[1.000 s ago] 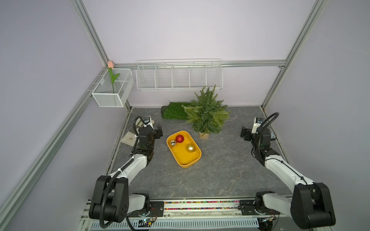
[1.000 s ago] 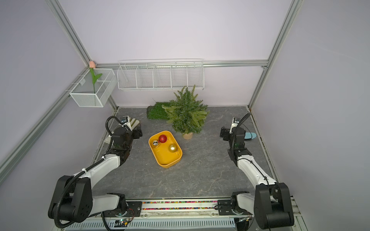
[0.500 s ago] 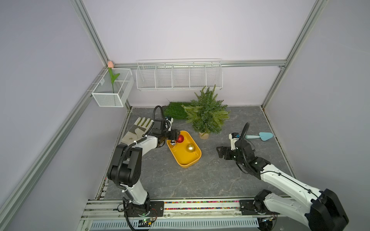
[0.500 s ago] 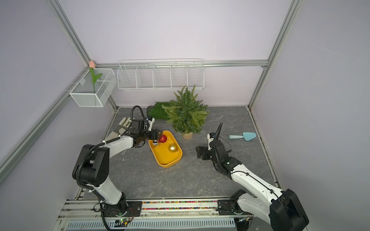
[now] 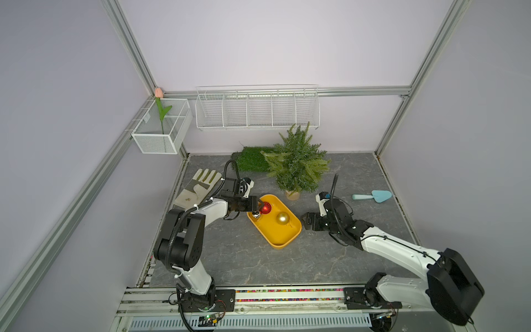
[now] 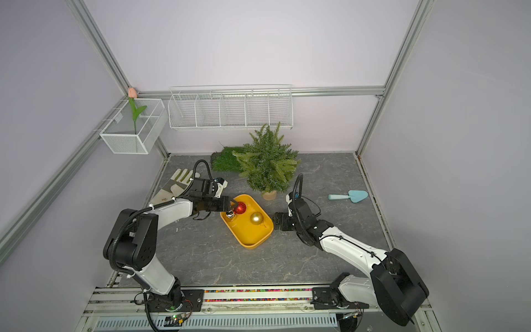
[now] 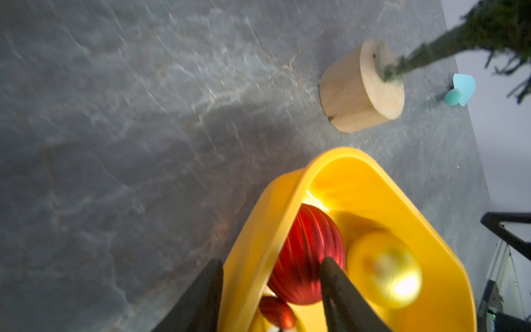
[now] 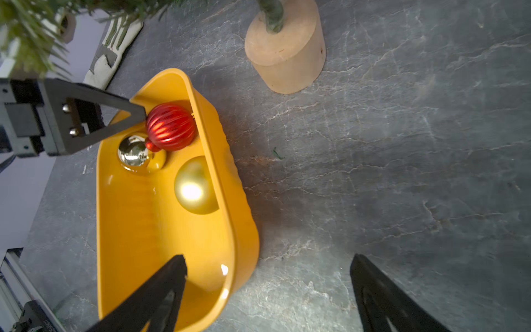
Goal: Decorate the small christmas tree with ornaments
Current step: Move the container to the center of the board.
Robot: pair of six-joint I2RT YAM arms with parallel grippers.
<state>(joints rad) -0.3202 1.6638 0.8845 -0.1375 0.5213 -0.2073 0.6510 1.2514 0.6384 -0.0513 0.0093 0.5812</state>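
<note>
Reaching in from the work glove's (image 5: 198,186) side, the left gripper (image 5: 255,207) sits low at the far end of the yellow tray (image 5: 275,235); its jaws stand parted, one finger (image 7: 201,290) outside the tray wall and the other inside against the red bauble (image 8: 171,126), so wall and bauble both lie between them; whether they press yet I cannot tell. All three ornaments lie in the tray; the red bauble rests in the far corner; the silver bauble (image 8: 133,151) touches it on the left arm's side; the gold bauble (image 8: 195,184) lies just beside them along the opposite long wall.

Opposite, the right gripper (image 5: 308,224) hangs at the tray's edge with its jaws spread wide and nothing between them but the tray's rim; one finger (image 8: 161,287) is over the tray's inside, the other over bare grey table (image 5: 330,258).

Beyond the tray, near its far end, the small christmas tree (image 5: 296,163) stands upright on its tan wooden base (image 8: 284,51), apart from the tray; a roll of artificial grass (image 5: 251,159) lies behind it by the back wall; a light-blue trowel (image 5: 373,197) lies well off to the right.
</note>
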